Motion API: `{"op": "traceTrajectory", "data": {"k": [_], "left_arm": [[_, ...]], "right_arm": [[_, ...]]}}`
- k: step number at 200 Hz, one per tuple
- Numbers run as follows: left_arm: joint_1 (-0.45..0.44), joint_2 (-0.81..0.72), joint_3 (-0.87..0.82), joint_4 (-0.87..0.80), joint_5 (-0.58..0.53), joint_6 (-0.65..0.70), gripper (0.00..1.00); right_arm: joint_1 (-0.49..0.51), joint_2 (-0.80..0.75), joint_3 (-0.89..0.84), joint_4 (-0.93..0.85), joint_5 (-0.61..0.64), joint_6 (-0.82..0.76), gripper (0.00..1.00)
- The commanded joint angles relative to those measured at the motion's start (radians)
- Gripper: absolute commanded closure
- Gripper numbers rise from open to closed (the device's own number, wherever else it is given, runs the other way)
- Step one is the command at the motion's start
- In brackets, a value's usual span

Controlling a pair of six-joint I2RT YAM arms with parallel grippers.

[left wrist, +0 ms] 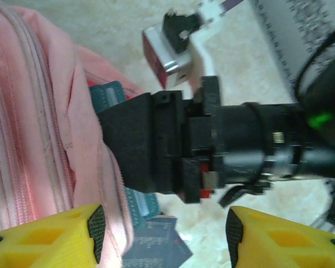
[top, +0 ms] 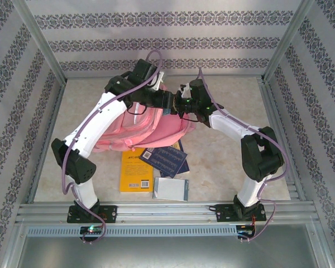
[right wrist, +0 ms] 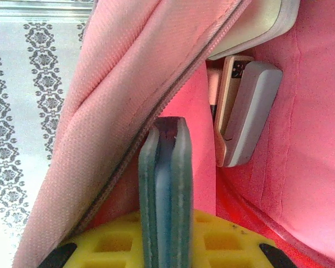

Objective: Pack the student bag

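Observation:
The pink student bag [top: 156, 128] lies in the middle of the table with its mouth toward the right arm. My right gripper [top: 181, 106] reaches into that mouth, shut on a thin teal book [right wrist: 164, 184] that stands edge-on between its yellow fingers [right wrist: 229, 240], past the zip edge of the student bag [right wrist: 128, 72]. Inside lies a grey and tan stapler-like thing [right wrist: 243, 114]. My left gripper [left wrist: 164, 229] hangs open just above the right gripper [left wrist: 173, 145], beside the bag's flap [left wrist: 28, 111], with nothing between its pads. The teal book [left wrist: 109, 96] pokes out under the right gripper.
On the table in front of the bag lie a yellow book [top: 135, 170], a dark blue book [top: 166, 158] and a pale grey notebook [top: 172, 188]. Metal frame rails [top: 156, 211] and patterned walls enclose the table. Both arms meet closely over the bag.

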Motion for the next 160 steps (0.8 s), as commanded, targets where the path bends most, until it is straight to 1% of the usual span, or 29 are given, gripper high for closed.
{"op": "traceTrajectory", "data": {"k": [1,16,31,59,70,90,108,129,133,160], "left_arm": [[-0.01,0.001,0.035,-0.088,-0.121,0.055,0.43],[-0.009,-0.005,0.033,-0.094,-0.155,0.068,0.44],[-0.009,-0.003,0.022,-0.095,-0.163,0.077,0.44],[-0.009,0.01,-0.007,-0.084,-0.14,0.071,0.44],[-0.009,0.013,-0.013,-0.083,-0.14,0.071,0.45],[-0.009,0.014,-0.02,-0.084,-0.156,0.078,0.59],[-0.01,0.011,-0.013,-0.084,-0.167,0.08,0.8],[-0.01,0.003,-0.001,-0.087,-0.169,0.072,0.98],[-0.009,-0.001,0.003,-0.084,-0.171,0.072,1.0],[-0.008,-0.032,0.031,-0.093,-0.214,0.074,1.0]], "right_arm": [[0.024,-0.011,0.047,0.078,-0.056,0.016,0.98],[0.024,-0.015,0.041,0.081,-0.056,0.019,0.98],[0.024,-0.016,0.034,0.093,-0.058,0.025,0.98],[0.027,-0.021,0.024,0.1,-0.061,0.028,0.98],[0.027,-0.023,0.022,0.103,-0.061,0.031,0.98],[0.028,-0.03,0.017,0.11,-0.058,0.036,0.98],[0.03,-0.037,0.009,0.115,-0.053,0.038,0.98],[0.028,-0.051,-0.007,0.106,-0.042,0.022,0.98],[0.028,-0.055,-0.01,0.094,-0.037,0.009,0.98],[0.021,-0.1,-0.041,-0.062,0.03,-0.122,0.97]]}}
